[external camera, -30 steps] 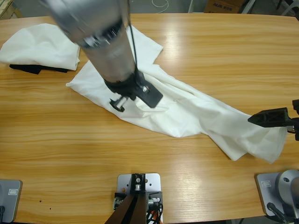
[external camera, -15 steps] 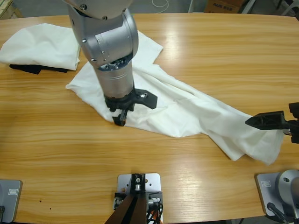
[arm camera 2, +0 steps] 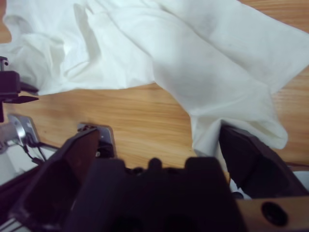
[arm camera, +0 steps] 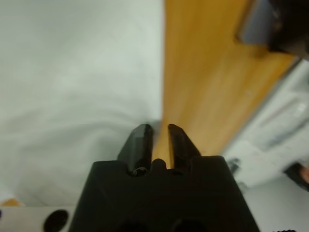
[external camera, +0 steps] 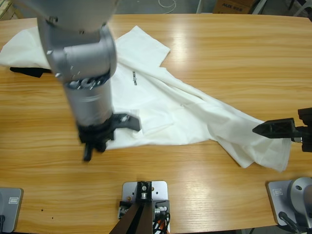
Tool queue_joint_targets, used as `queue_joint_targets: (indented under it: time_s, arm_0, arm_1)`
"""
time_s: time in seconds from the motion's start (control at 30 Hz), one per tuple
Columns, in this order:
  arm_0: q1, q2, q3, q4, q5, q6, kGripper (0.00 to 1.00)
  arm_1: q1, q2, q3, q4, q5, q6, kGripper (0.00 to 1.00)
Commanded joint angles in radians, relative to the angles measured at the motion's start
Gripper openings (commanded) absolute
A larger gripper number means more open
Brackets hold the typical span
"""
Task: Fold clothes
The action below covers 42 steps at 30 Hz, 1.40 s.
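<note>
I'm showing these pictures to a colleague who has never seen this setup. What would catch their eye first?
Probably the big silver left arm coming down from the upper left, its black left gripper low over bare wood at the near-left edge of a rumpled white T-shirt. That shirt sprawls diagonally across the wooden table. At the right edge, the right gripper stands open at the shirt's far end.
</note>
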Motion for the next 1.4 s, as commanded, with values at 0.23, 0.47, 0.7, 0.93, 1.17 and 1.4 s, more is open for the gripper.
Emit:
queue_joint_targets:
  time_s: [0.23, 0.47, 0.7, 0.93, 1.17, 1.4]
  arm_0:
    - [0.006, -0.083, 0.268, -0.007, -0.066, -0.091, 0.000]
    - [0.036, -0.142, 0.165, -0.042, 0.022, -0.166, 0.223]
    - [0.091, -0.105, -0.047, -0.122, 0.106, -0.183, 0.996]
    - [0.088, 0.019, -0.095, -0.156, 0.116, -0.079, 0.991]
    - [0.085, 0.126, -0.261, -0.153, 0.109, -0.084, 0.984]
    - [0.057, 0.154, -0.226, -0.140, 0.061, -0.078, 0.861]
  arm_1:
    - [0.088, -0.023, -0.076, -0.004, -0.083, -0.099, 1.000]
    - [0.088, -0.025, -0.124, -0.021, -0.076, -0.155, 1.000]
    - [0.088, -0.010, -0.111, 0.000, -0.097, -0.153, 1.000]
    - [0.088, -0.019, -0.089, 0.015, -0.107, -0.150, 1.000]
    - [0.088, -0.003, -0.070, -0.010, -0.101, -0.144, 1.000]
    - [0.088, -0.009, -0.041, -0.025, -0.101, -0.140, 1.000]
